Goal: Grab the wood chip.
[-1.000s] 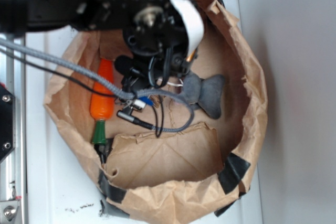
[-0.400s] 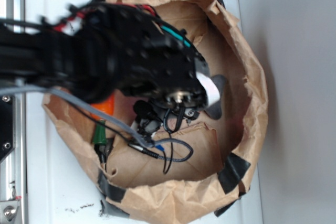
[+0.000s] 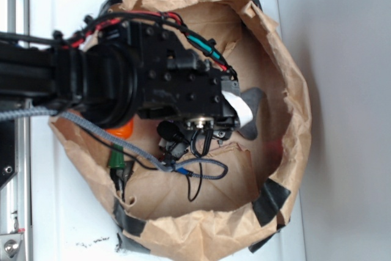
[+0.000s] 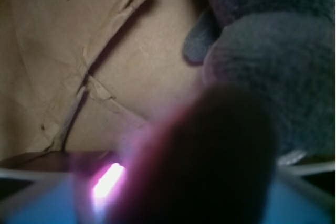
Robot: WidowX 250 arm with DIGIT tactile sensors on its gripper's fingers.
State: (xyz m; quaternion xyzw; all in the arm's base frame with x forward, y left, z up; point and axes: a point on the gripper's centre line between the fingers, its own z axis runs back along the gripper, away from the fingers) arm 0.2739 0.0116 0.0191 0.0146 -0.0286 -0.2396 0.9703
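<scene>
Exterior view: the paper bag (image 3: 287,90) is being filled by the black arm (image 3: 153,84); the claw's opening cannot be told.

Wrist view: the grey plush (image 4: 273,35) is being seen close; the wood chip cannot be made out.

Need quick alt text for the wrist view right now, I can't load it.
A dark blurred shape fills the lower centre, too close to identify. Behind it, the grey plush toy lies at upper right on creased brown paper.
</scene>
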